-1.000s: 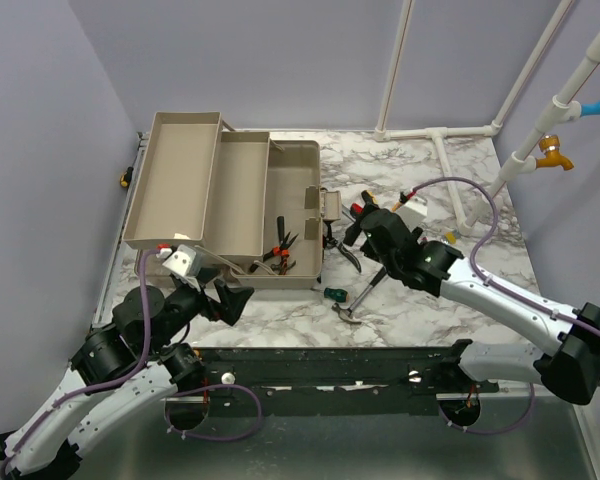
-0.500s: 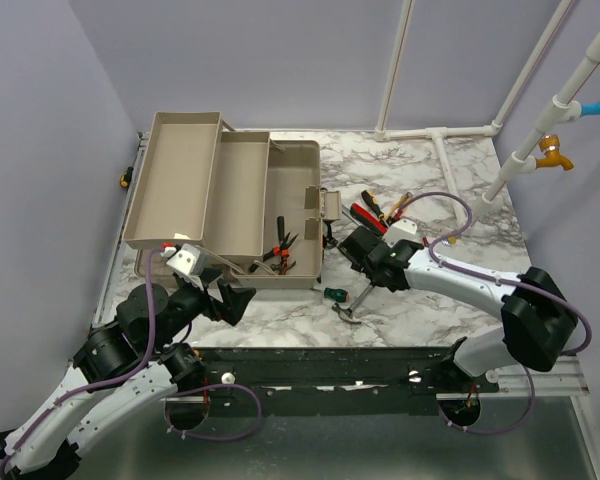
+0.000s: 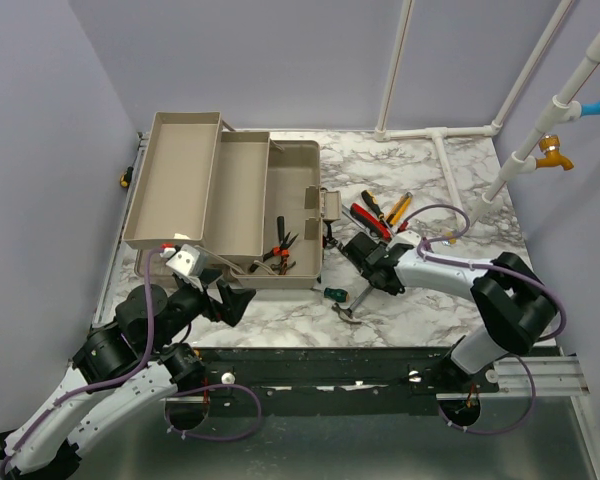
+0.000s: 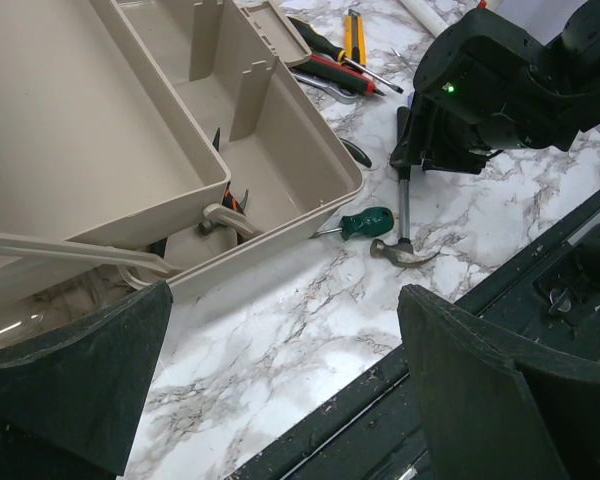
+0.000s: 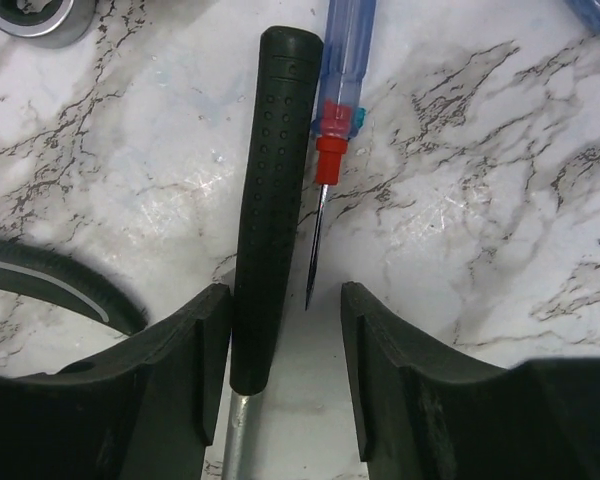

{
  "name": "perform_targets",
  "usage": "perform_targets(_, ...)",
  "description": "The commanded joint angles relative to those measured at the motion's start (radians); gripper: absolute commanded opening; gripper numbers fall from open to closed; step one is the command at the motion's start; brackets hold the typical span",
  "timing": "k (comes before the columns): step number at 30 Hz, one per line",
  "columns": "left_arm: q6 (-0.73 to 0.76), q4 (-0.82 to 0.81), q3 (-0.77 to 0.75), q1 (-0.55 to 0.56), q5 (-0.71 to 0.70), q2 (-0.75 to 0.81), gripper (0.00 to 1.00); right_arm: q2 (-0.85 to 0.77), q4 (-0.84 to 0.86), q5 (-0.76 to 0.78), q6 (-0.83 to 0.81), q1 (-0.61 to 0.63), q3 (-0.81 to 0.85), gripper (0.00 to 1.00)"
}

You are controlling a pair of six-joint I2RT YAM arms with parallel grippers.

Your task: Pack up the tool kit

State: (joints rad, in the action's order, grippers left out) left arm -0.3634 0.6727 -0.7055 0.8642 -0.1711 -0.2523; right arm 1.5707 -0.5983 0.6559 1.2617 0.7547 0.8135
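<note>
The hammer handle point(image 5: 273, 180), lying on the counter point(image 3: 280, 310) beside the open toolbox point(image 3: 295, 180), is straddled by the right pincer point(image 5: 285, 305), not yet clamped; the left pincer point(image 4: 280, 370) is held wide open.

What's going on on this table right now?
Two robot arms are packing a toolbox. The right end effector is down over the hammer, its jaws either side of the black grip but not clamped yet. A thin screwdriver lies right beside that grip. The left end effector hangs open near the toolbox's front corner, holding nothing. The toolbox is open with pliers inside; more screwdrivers lie outside it.
</note>
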Motion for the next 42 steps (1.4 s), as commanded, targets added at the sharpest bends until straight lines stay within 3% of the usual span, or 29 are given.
perform_targets(1,-0.003,-0.004,0.005,0.002,0.02,0.015,0.99,0.006,0.084,-0.051,0.028,-0.023,-0.053,0.47)
perform_targets(6,-0.001,-0.007,0.006,0.003,0.019,0.009,0.99,-0.055,0.087,-0.068,0.027,-0.028,-0.06,0.19)
perform_targets(9,0.0,-0.003,0.004,0.003,0.019,0.005,0.99,-0.119,0.07,-0.068,0.014,-0.031,-0.05,0.14)
perform_targets(22,-0.003,-0.001,0.006,0.002,0.015,0.016,0.99,-0.436,0.076,-0.062,-0.119,-0.035,-0.051,0.05)
perform_targets(32,-0.003,-0.01,0.008,0.003,0.024,-0.007,0.99,-0.278,0.185,-0.199,-0.081,-0.036,-0.118,0.02)
perform_targets(35,0.006,-0.022,0.007,0.002,0.06,-0.036,0.99,-0.227,0.244,-0.275,-0.094,-0.037,-0.121,0.15)
perform_targets(38,0.011,-0.022,0.003,0.002,0.081,-0.064,0.99,-0.177,0.261,-0.298,-0.1,-0.036,-0.11,0.49)
perform_targets(41,0.012,-0.016,-0.001,0.002,0.083,-0.08,0.99,-0.141,0.258,-0.302,-0.087,-0.036,-0.106,0.75)
perform_targets(42,0.013,-0.018,-0.001,0.002,0.084,-0.081,0.99,-0.133,0.258,-0.307,-0.082,-0.036,-0.108,0.77)
